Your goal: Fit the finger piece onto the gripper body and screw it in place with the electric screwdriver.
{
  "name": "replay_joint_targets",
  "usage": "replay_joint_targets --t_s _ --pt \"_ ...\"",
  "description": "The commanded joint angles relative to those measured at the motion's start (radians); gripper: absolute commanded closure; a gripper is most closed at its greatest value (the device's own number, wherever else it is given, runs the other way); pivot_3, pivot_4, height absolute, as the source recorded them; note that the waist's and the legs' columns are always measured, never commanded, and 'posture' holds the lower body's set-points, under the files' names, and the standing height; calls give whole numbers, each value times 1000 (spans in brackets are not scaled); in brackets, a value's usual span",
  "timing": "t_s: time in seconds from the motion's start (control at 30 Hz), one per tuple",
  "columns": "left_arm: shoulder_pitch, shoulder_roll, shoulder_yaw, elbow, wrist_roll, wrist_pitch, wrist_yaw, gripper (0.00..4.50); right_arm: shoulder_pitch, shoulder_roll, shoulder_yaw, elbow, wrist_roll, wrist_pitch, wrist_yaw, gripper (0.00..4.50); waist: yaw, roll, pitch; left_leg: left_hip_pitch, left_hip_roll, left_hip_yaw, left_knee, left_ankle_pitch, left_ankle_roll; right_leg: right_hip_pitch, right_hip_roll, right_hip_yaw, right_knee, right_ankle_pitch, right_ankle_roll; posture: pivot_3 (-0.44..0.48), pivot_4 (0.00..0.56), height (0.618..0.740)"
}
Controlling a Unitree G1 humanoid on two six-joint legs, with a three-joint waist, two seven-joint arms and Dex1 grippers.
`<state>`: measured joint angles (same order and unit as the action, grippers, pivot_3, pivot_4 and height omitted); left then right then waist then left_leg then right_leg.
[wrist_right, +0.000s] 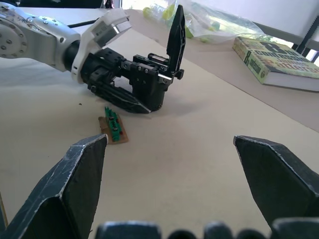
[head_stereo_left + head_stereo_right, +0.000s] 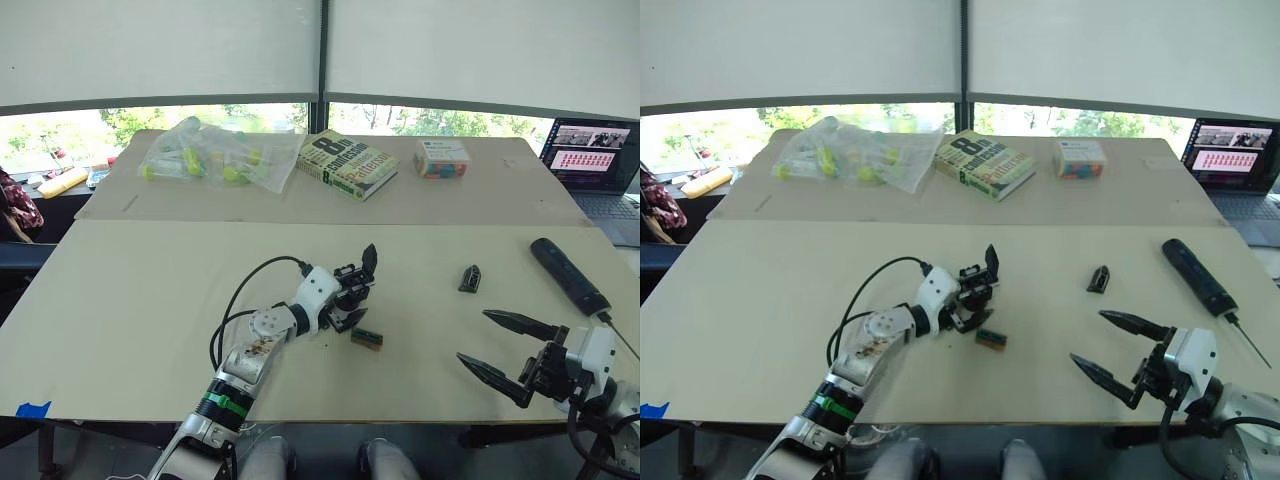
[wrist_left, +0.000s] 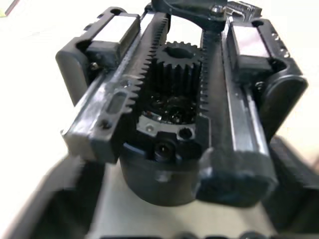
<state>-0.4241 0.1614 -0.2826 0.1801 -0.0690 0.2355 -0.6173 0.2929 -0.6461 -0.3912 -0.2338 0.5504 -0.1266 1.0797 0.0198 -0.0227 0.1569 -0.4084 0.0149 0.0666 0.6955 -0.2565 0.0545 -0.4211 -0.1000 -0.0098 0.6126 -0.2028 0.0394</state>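
My left gripper is open around the gripper body, a black assembly with an upright pointed finger, near the middle of the table. In the left wrist view the gripper body shows its toothed racks and a central gear close up. The finger piece, a small black wedge, lies on the table to the right of it. Further right lies the electric screwdriver, a thick black cylinder with a thin bit. My right gripper is open and holds nothing, near the table's front right edge, pointing left toward the gripper body.
A small green circuit board lies just in front of the gripper body. At the back are a bag of tubes, a book and a small box. A laptop stands at the far right.
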Motion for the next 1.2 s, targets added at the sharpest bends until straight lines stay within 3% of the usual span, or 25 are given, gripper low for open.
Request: replay_joint_targets --t_s 0.03,0.27,0.5,0.87,0.97,1.07,1.2 --pt "-6 50 21 -58 -32 42 -66 12 1 13 -5 -34 -3 -27 -11 0 -1 0 0 0 0 0 0 0 0 0 0 0 0 0 0 0 150 740" --pt "-73 127 65 41 -67 -44 -187 12 1 35 7 -40 -16 -27 -27 0 -4 0 0 1 0 0 0 0 0 0 0 0 0 0 0 0 150 740" --pt "-215 144 70 325 -110 -165 -453 12 -3 41 15 -53 -22 -23 -45 0 -2 0 0 0 -1 0 1 0 0 0 0 0 0 0 0 0 150 740" --pt "-347 53 80 635 -69 -380 -545 12 38 37 -8 -90 -24 -25 -71 0 -5 0 0 -1 -1 0 1 0 0 0 1 0 0 0 0 0 150 740" --pt "-340 36 77 664 -54 -420 -547 830 47 34 -13 -94 -23 -24 -73 0 -6 0 0 -1 0 0 1 0 0 0 1 0 0 0 0 0 150 740" --pt "-325 24 90 660 -46 -457 -514 2203 47 32 -12 -93 -24 -23 -73 0 -6 0 0 0 0 0 1 0 0 0 1 0 0 0 0 0 150 740" --pt "-270 10 111 513 -47 -398 -398 2208 42 33 -6 -94 -27 -22 -74 0 -5 0 0 -1 0 0 1 0 0 0 1 0 0 0 1 0 150 740"
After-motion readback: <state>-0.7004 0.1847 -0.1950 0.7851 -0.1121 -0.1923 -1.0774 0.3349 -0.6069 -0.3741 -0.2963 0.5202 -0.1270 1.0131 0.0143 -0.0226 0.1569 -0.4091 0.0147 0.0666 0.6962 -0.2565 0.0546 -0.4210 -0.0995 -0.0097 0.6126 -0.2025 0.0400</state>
